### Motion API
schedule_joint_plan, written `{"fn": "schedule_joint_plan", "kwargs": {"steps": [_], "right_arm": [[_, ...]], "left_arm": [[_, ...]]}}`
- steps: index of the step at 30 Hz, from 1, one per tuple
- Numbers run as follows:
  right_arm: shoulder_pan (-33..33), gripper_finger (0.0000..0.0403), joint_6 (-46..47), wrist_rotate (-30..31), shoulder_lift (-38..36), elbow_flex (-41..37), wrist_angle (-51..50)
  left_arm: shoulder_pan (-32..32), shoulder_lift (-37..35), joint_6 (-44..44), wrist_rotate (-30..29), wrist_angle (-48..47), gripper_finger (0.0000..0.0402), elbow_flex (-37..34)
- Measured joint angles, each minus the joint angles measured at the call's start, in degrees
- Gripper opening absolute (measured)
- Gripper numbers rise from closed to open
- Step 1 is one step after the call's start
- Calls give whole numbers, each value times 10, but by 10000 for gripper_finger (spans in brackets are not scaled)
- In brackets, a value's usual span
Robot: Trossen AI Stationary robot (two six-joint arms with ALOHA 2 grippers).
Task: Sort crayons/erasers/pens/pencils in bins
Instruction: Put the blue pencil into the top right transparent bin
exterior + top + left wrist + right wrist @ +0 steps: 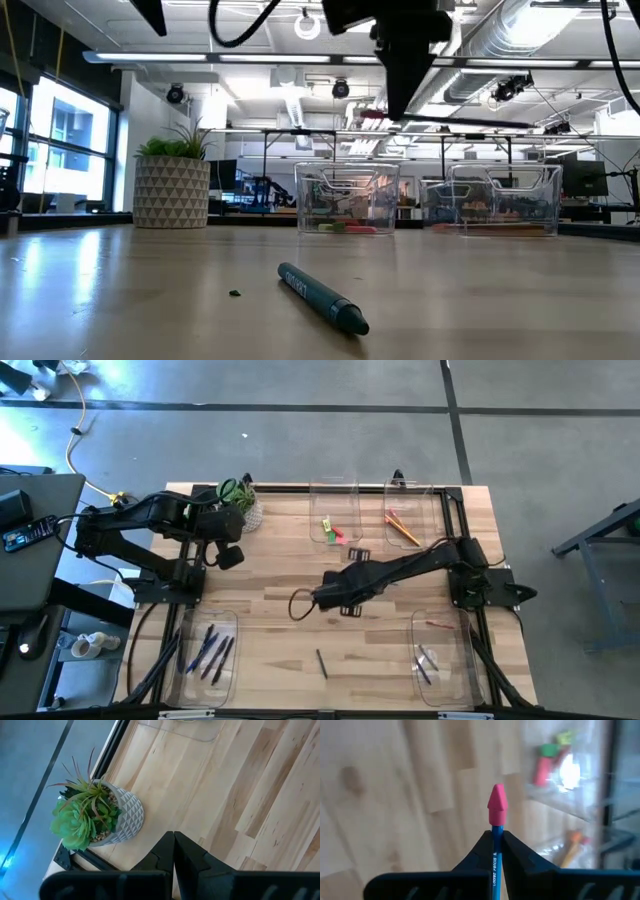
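My right gripper hangs over the middle of the table, shut on a blue stick with a pink cone-shaped cap. In the low view it is well above the tabletop. A teal crayon lies flat on the wood near the front edge. Erasers lie in the far middle bin, and pencils in the far right bin. My left gripper is shut on nothing, high at the far left by a potted plant. My right gripper pinches the blue shaft between its two fingers, just behind the pink cap. The stick lies across the fingers, which slant down toward the table. The capped end sticks out to one side of the fingers. The stick is clear of the table.
Dark and blue sticks lie in a bin at the near left. A bin at the near right holds a few short sticks. A black frame runs along the table's edges. The plant pot stands at the far left corner.
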Motion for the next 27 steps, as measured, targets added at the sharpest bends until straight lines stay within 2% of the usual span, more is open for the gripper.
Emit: {"fn": "schedule_joint_plan", "kwargs": {"steps": [7, 15, 22, 27], "right_arm": [[-23, 0, 14, 56, -58, -15, -25], [-71, 0, 43, 100, -171, -128, -4], [-136, 0, 58, 152, -298, -233, 78], [-206, 0, 42, 156, -382, -312, 160]], "left_arm": [[0, 0, 0, 0, 17, 0, 0], [0, 0, 0, -5, 28, 1, 0], [0, 0, 0, -39, 66, 1, 0], [0, 0, 0, -51, 115, 1, 0]]}}
